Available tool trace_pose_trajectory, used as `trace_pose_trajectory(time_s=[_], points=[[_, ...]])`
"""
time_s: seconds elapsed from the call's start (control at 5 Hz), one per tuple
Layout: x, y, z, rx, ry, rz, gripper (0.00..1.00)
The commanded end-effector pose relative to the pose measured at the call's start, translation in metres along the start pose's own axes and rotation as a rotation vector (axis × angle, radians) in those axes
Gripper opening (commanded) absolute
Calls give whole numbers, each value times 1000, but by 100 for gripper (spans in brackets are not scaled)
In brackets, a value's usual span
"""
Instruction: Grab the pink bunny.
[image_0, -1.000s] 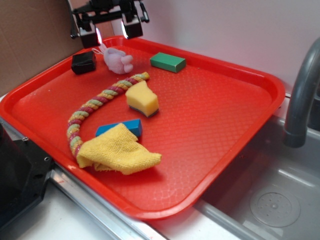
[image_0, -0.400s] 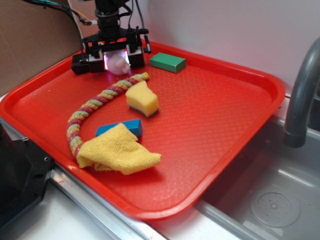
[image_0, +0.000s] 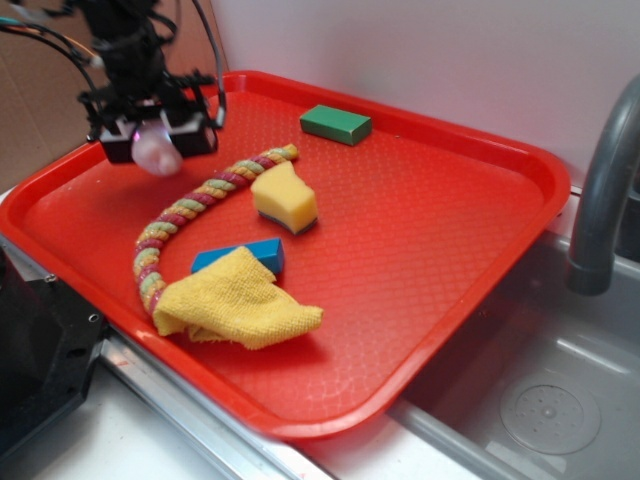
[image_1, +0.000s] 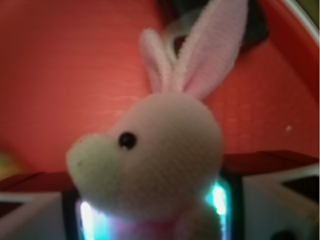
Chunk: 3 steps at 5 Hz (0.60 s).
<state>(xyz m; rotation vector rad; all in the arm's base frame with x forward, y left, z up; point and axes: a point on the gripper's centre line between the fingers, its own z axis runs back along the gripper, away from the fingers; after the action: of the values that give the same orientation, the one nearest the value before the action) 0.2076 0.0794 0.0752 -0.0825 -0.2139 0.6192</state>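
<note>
The black gripper (image_0: 155, 135) is closed on the small fluffy pale-pink plush bunny (image_0: 157, 152), holding it clear of the red plastic tray (image_0: 450, 220) above the tray's far left part. In the wrist view the bunny (image_1: 160, 150) sits between the two lit pads, ears pointing away from the gripper.

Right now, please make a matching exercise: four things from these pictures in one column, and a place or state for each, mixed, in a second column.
Things:
1. pink bunny
2. green block
3. yellow cloth
4. braided rope

Places or states:
A. lies partly over the blue block
B. held in the hand, above the tray
C. curves across the tray's left part
D. lies near the tray's far rim

Pairs: 1-B, 2-D, 3-A, 4-C
</note>
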Motion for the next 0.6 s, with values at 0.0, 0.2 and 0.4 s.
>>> trace_pose_trajectory(time_s=[0.0, 0.2, 0.4], points=[[-14, -27, 101, -72, 44, -403, 0], [-14, -65, 147, -69, 82, -511, 0], [-9, -93, 180, -47, 115, -558, 0]])
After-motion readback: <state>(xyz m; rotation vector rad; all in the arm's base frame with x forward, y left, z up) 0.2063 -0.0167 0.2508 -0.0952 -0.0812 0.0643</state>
